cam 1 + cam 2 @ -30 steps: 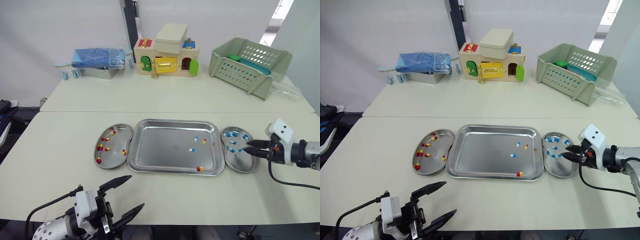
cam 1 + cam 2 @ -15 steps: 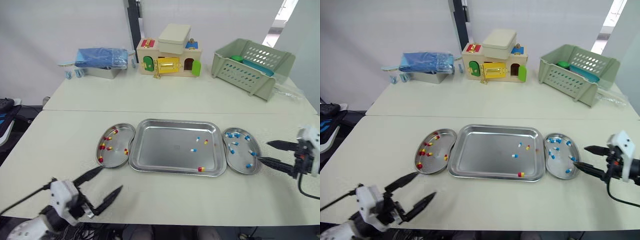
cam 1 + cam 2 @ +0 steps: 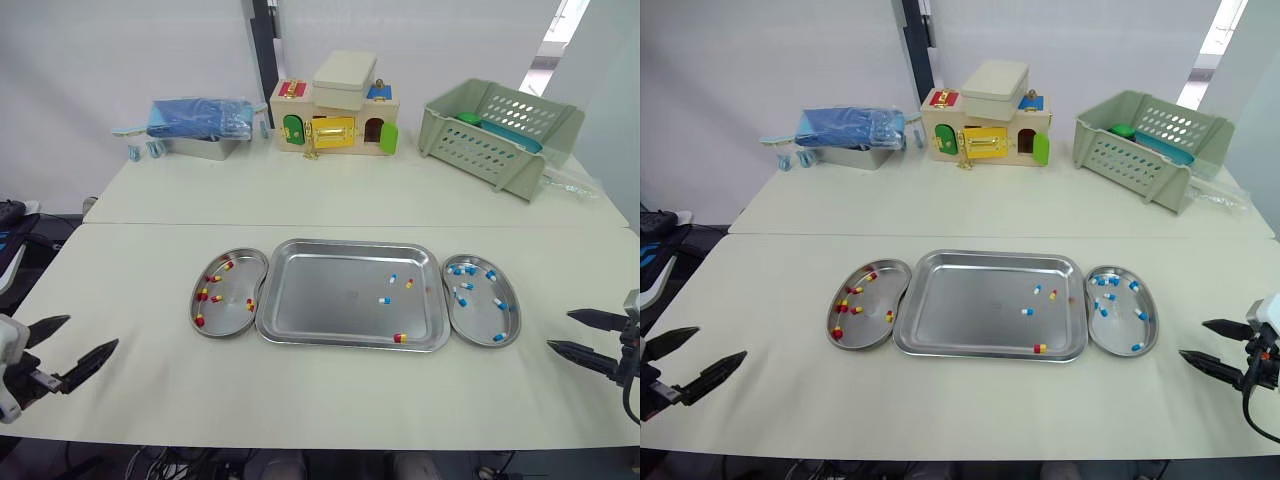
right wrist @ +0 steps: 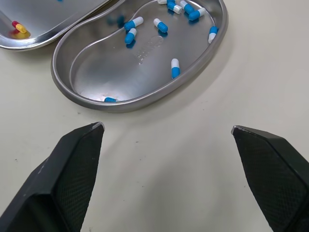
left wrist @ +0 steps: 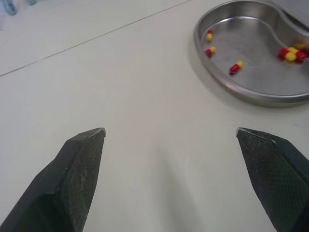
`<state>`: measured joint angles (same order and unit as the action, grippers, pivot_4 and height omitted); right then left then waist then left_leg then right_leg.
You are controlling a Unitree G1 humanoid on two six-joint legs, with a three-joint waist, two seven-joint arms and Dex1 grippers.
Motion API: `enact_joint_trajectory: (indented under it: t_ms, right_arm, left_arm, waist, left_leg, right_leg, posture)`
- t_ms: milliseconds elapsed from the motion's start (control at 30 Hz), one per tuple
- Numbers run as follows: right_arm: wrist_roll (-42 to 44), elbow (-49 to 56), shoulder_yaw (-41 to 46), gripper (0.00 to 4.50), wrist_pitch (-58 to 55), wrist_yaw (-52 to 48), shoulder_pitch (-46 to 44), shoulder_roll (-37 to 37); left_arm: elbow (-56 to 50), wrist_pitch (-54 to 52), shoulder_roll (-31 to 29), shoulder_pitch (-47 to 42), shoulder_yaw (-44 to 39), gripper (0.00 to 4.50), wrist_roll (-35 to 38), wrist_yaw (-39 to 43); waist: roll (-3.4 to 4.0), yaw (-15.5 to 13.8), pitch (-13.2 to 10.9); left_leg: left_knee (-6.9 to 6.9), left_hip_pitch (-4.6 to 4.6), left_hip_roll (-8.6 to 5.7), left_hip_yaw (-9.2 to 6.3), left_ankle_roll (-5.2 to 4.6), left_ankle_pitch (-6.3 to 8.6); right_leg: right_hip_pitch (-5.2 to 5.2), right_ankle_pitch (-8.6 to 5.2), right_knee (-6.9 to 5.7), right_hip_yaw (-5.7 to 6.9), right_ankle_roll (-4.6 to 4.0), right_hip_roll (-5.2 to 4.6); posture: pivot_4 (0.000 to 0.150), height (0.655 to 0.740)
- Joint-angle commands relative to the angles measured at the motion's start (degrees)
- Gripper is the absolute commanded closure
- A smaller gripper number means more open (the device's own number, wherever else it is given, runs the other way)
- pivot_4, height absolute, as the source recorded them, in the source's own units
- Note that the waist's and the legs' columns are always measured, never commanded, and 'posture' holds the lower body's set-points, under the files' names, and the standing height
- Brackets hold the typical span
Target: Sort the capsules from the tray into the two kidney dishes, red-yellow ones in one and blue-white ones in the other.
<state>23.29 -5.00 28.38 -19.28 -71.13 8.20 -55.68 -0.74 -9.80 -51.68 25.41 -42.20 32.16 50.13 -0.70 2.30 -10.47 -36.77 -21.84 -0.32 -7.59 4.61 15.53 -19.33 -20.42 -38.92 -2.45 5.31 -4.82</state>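
Note:
The steel tray lies mid-table with two blue-white capsules and two red-yellow capsules in it. Touching its left side, a kidney dish holds several red-yellow capsules; the kidney dish on its right holds several blue-white ones. My left gripper is open over bare table, far left of the left dish. My right gripper is open and empty, just right of the right dish.
At the back of the table stand a toy house box, a green basket and a metal tray with a blue bag. A seam crosses the table behind the dishes.
My right gripper has pulled back rightward from over the right dish and opened. My left gripper has swung from the front edge out to the far left.

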Motion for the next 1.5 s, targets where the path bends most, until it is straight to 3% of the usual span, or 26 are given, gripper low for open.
enact_joint_trajectory:
  t_ms: [33,500,967,1167,1300,1500]
  right_arm:
    - [-0.22,0.94,0.14,0.03,1.52,0.06,0.36,-0.68]
    - [0.19,0.18,-1.12,0.03,2.21,1.28,-0.07,-0.27]
    - [2.10,1.52,-0.13,0.03,0.95,-1.12,-0.50,-2.94]
    - [6.36,9.49,-0.61,0.03,-5.05,-2.20,-2.70,-5.20]
    - [8.74,14.29,-2.94,0.03,-9.46,-3.10,-5.79,-7.65]
    - [12.08,20.33,-14.52,0.03,-19.39,-0.86,-20.14,-8.75]
  left_arm:
    - [2.03,0.22,-1.36,-1.51,-2.07,0.00,-1.65,1.74]
    - [2.76,-0.83,-1.51,-5.99,-1.55,0.00,-4.85,4.02]
    - [-11.47,5.11,6.64,0.19,4.09,0.00,-2.38,13.54]
    - [-19.56,9.45,13.08,3.51,11.64,0.00,-2.46,15.39]
    - [-23.29,14.87,18.54,4.90,17.08,0.00,-3.03,15.43]
    - [-23.28,20.78,23.69,6.75,21.88,0.00,-3.81,14.93]
  waist:
    - [0.00,0.05,0.00]
    - [-0.01,0.07,-0.01]
    - [-0.01,-0.03,-0.01]
    - [0.00,0.08,-0.01]
    - [0.00,-0.09,-0.01]
    - [-0.02,-0.16,-0.01]
  left_leg:
    - [0.01,0.00,0.00,0.02,0.00,0.00]
    - [0.03,0.00,0.00,0.00,0.00,0.00]
    - [0.02,-0.02,-0.01,0.04,0.01,0.00]
    - [0.01,0.00,0.00,0.05,0.01,0.00]
    - [-0.02,-0.03,-0.01,0.04,0.01,0.00]
    - [-0.04,-0.02,0.00,0.04,0.00,0.00]
  right_leg:
    - [0.00,0.00,0.00,-0.01,0.00,0.00]
    - [-0.01,0.00,0.00,-0.01,0.00,0.00]
    - [0.00,0.00,0.05,-0.03,0.00,-0.04]
    - [0.02,0.00,0.04,-0.04,0.00,-0.04]
    - [0.02,0.01,0.05,-0.03,0.00,-0.05]
    - [0.04,0.01,0.06,-0.02,0.00,-0.03]
  posture:
    - [0.150,0.7400]
    - [0.150,0.7400]
    - [0.150,0.7400]
    - [0.150,0.7400]
    - [0.150,0.7400]
    - [0.150,0.7400]
